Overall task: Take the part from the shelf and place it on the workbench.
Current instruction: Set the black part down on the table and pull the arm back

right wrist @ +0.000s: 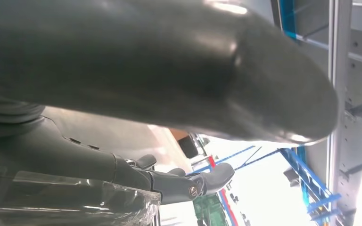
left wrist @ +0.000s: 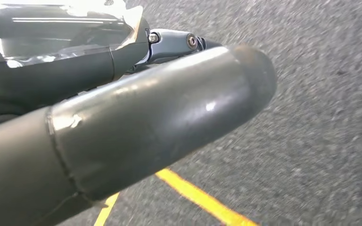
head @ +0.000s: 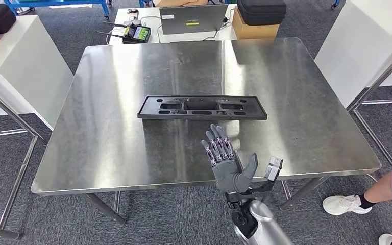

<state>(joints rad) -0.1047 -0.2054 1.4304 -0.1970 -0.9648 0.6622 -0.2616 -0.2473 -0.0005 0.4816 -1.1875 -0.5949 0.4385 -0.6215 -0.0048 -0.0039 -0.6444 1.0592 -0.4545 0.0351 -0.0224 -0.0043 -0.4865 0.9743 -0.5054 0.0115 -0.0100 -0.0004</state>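
The part (head: 202,108), a long black plastic frame with several cut-outs, lies flat near the middle of the steel workbench (head: 107,102). My right hand (head: 229,163) hovers over the bench's front edge, a short way in front of the part, fingers spread and palm empty, touching nothing. In the right wrist view its thick grey thumb (right wrist: 169,61) and dark fingers (right wrist: 188,183) stretch out with nothing between them. In the left wrist view my left hand (left wrist: 136,117) hangs over grey floor, thumb and dark fingers (left wrist: 52,70) extended, holding nothing.
Behind the bench stands a white table with a laptop (head: 191,19), a handheld controller (head: 137,33) and a black case on a cardboard box (head: 255,28). White panels flank both sides. A person's leg and white shoe (head: 344,203) stand at the right front corner.
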